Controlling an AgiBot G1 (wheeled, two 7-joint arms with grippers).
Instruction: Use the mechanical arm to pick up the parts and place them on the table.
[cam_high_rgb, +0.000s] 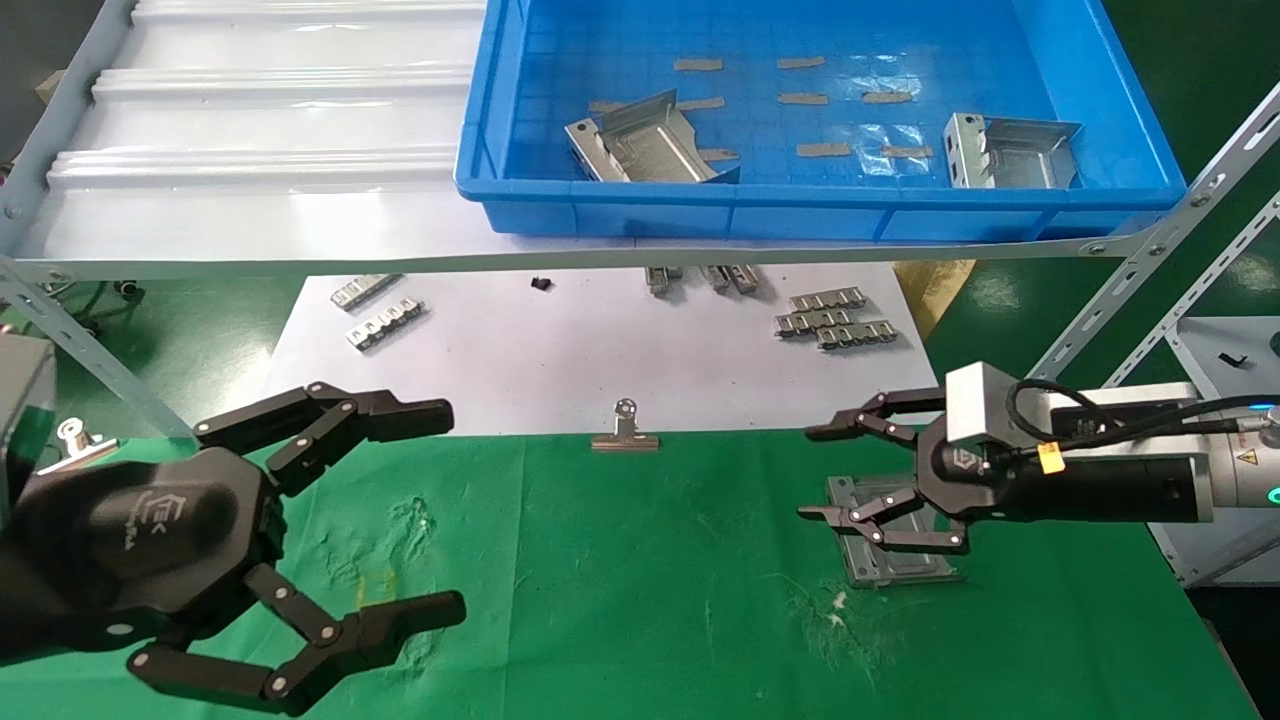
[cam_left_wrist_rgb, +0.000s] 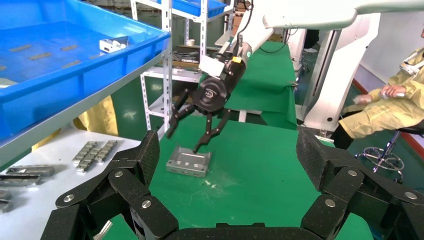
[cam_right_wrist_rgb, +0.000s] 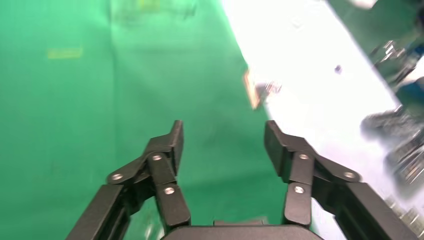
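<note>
One silver-grey part (cam_high_rgb: 900, 567) lies flat on the green table (cam_high_rgb: 640, 580) at the right. My right gripper (cam_high_rgb: 808, 473), the black hand with the silver box wrist and yellow-tagged cable, hovers over it, open and empty. The left wrist view shows that hand (cam_left_wrist_rgb: 192, 135) just above the part (cam_left_wrist_rgb: 189, 161). The right wrist view shows its own fingers (cam_right_wrist_rgb: 172, 142) spread over green cloth. Two more parts (cam_high_rgb: 645, 145) (cam_high_rgb: 1010, 150) lie in the blue bin (cam_high_rgb: 800, 215) on the shelf. My left gripper (cam_high_rgb: 450, 512) rests open and empty at the near left.
A white sheet (cam_high_rgb: 600, 350) beyond the cloth holds small notched metal strips (cam_high_rgb: 835, 318) and a silver binder clip (cam_high_rgb: 625, 430) at its near edge. The pale ribbed shelf (cam_high_rgb: 250, 150) overhangs the back. Slanted shelf struts (cam_high_rgb: 1130, 300) stand at the right.
</note>
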